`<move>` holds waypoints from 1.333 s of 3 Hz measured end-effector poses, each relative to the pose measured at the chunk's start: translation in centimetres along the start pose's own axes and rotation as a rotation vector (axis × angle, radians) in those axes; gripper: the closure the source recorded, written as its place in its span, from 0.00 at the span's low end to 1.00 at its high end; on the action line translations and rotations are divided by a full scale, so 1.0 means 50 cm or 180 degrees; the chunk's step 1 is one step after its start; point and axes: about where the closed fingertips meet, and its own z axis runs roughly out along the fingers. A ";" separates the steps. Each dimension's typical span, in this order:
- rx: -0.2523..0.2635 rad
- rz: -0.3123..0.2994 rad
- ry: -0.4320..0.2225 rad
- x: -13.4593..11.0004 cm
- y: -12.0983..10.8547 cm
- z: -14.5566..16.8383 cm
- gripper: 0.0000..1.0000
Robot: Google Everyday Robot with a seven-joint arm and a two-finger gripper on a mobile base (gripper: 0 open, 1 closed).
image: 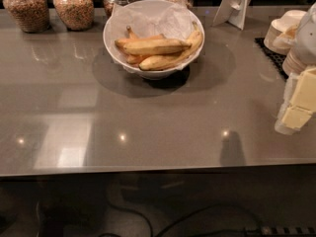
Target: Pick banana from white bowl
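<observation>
The white bowl (112, 47), lined with crumpled white paper, stands at the back middle of the grey counter. The banana (153, 46), nearly straight and plump with brownish bruising, lies across the top of the pile in the bowl. A longer, curved banana (174, 57) lies in front of it and to its right. Smaller orange-toned ones (131, 59) sit under it at the left. My gripper (299, 106) hangs at the right edge of the view, well to the right of the bowl and nearer the front, above the counter and holding nothing.
Several glass jars of grains (27, 8) line the back edge. A white stand (236, 6) is at the back right. Stacked beige-white dishes (282, 29) sit by a black mat (270, 53) at the right. The counter's front edge (148, 171) runs across below.
</observation>
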 end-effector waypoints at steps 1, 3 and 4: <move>0.0000 0.0000 -0.0001 0.000 0.000 0.000 0.00; 0.0192 -0.0084 -0.0437 -0.074 -0.047 0.013 0.00; 0.0256 -0.0187 -0.0745 -0.154 -0.095 0.032 0.00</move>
